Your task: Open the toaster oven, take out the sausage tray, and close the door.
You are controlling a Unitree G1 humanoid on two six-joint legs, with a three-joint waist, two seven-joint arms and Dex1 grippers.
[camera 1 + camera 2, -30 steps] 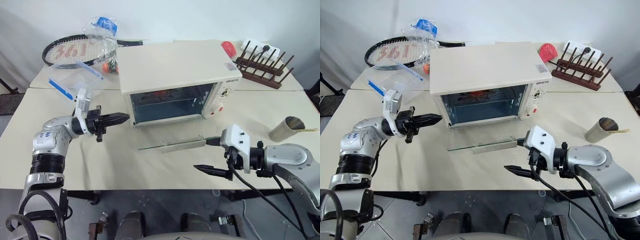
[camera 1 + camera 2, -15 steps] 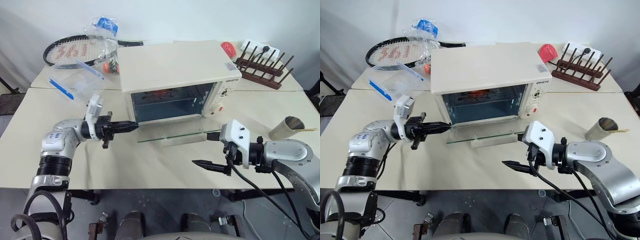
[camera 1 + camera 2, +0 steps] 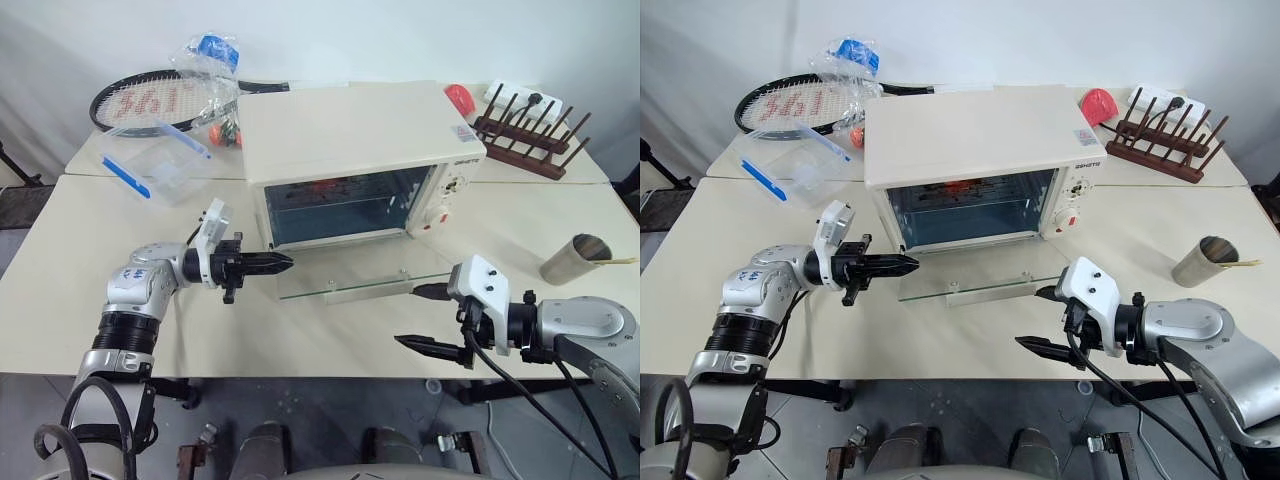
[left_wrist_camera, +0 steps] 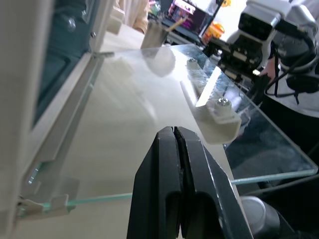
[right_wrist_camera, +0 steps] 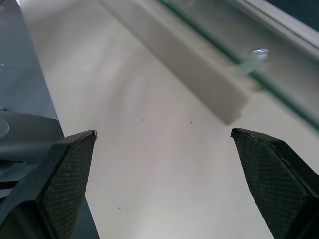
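Standing on cream tables (image 3: 300,330) — toaster oven (image 3: 350,150) before white wall (image 3: 400,35).

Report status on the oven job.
Left gripper shut at door edge. Right gripper open, empty. Door partly down. Nothing blocking.

- The right gripper (image 5: 164,164) is showing its two black fingers (image 5: 65,184) spread wide apart — nothing is sitting between their cross-hatched pads.
- Past them the cream table top (image 5: 149,129) is lying bare.
- The door's (image 5: 279,74) glass edge is running across above the table, green-tinted, with a screw head glinting in it.
- Its cream-white bar handle (image 5: 189,64) is hanging beneath the glass — its blunt end is lying between the two fingers and beyond them, apart from both.
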